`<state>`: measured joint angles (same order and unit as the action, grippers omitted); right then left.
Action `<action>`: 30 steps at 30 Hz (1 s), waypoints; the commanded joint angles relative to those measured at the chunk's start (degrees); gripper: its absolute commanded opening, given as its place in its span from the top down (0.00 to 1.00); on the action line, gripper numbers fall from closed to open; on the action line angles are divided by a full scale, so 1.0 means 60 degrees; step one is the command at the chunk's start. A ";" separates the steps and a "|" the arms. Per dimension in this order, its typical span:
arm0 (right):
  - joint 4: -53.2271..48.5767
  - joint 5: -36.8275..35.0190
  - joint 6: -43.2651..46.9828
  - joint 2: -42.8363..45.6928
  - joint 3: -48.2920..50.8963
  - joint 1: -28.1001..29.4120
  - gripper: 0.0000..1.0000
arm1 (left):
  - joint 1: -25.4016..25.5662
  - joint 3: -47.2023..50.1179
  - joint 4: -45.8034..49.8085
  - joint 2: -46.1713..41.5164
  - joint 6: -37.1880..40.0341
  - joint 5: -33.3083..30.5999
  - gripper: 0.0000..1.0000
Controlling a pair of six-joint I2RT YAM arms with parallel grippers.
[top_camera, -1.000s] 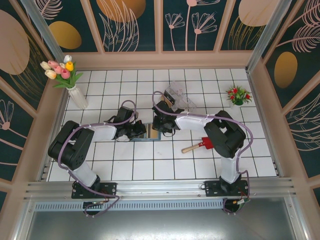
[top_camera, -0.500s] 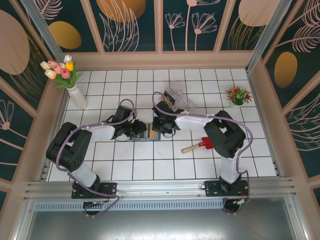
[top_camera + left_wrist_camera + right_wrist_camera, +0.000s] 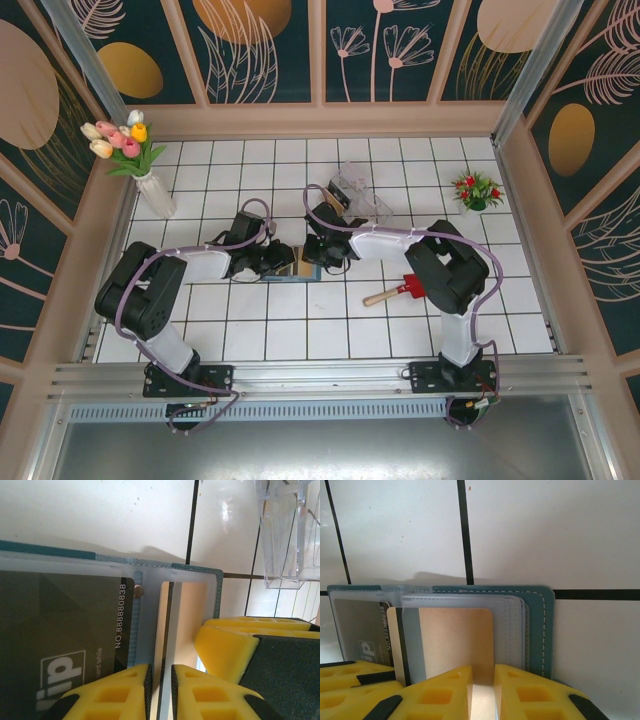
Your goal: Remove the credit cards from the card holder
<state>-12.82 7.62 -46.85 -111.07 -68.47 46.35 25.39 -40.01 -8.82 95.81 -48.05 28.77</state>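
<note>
The holder (image 3: 297,275) lay open and flat on the desk (image 3: 330,330), in the narrow space between the two end effectors. Its long axis ran from one arm toward the other. Both cards were with it. The dark card (image 3: 60,630) sat behind a frosted sleeve in the half of the holder on the left arm's side. The tan card (image 3: 447,640) sat in a clear sleeve of the other half, with only its striped edge sticking out by the fold, its far edge a little short of the holder's far edge, so I judged it partly drawn out but not free.

The right end effector (image 3: 482,685) stood at the edge of the tan card that pointed toward it. Its yellow fingers (image 3: 440,690) were almost together, with a thin slit between them, and the tan colour showed inside this slit. I could not tell if they really pinched the card or were only placed over it.

The left end effector (image 3: 160,692) stood near the holder's fold. Its jaws were also nearly closed, and the tan card's striped edge ran into the gap. Whether it gripped that edge, I could not tell.

The tan card lay straight ahead of the right end effector, which was the nearer one to it, but it stuck out on the fold side, so I think the pull should go toward the left arm. The left arm was nearer to the dark card. If the holder is not kept down, it may slide together with the card.
</note>
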 commanded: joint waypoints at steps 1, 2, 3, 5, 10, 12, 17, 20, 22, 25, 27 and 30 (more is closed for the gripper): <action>-0.0134 0.0195 0.0091 -0.0364 0.0072 -0.0046 0.78 | -0.0042 0.0120 -0.0356 0.0130 0.0128 0.0349 0.82; -0.0142 0.0195 0.0075 -0.0359 0.0073 -0.0056 0.78 | -0.0042 0.0135 -0.0360 0.0111 0.0128 0.0346 0.84; -0.0150 0.0196 0.0080 -0.0357 0.0074 -0.0047 0.78 | -0.0056 0.0149 -0.0386 0.0112 0.0115 0.0331 0.85; -0.0162 0.0168 0.0086 -0.0357 0.0078 -0.0049 0.78 | -0.0071 0.0177 -0.0405 0.0079 0.0110 0.0308 0.88; -0.0236 0.0056 0.0052 -0.0358 0.0087 -0.0045 0.78 | -0.0154 0.0263 -0.0418 0.0006 0.0125 0.0225 0.91; -0.0273 0.0033 0.0039 -0.0376 0.0099 -0.0074 0.78 | -0.0195 0.0332 -0.0434 -0.0029 0.0128 0.0239 0.94; -0.0457 -0.0162 -0.0043 -0.0418 0.0118 -0.0073 0.78 | -0.0336 0.0476 -0.0283 -0.0210 0.0258 0.0213 0.98; -0.0567 -0.0270 -0.0071 -0.0444 0.0112 -0.0093 0.78 | -0.0448 0.0552 0.0027 -0.0463 0.0406 0.0058 1.00; -0.0559 -0.0313 -0.0077 -0.0421 0.0117 -0.0107 0.78 | -0.0472 0.0574 0.0310 -0.0712 0.0479 -0.0175 1.00; -0.0510 -0.0296 -0.0088 -0.0397 0.0103 -0.0107 0.78 | -0.0481 0.0590 0.0617 -0.1136 0.0557 -0.0372 1.00; -0.0367 -0.0131 -0.0032 -0.0346 0.0089 -0.0093 0.78 | -0.0481 0.0563 0.0927 -0.1395 0.0642 -0.0555 1.00; -0.0073 0.0130 0.0066 -0.0052 0.0037 -0.0064 0.78 | -0.0480 0.0447 0.1739 -0.1846 0.0890 -0.1114 1.00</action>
<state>-12.47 7.66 -46.87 -111.18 -68.47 46.11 22.85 -37.04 -4.58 87.29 -45.30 26.11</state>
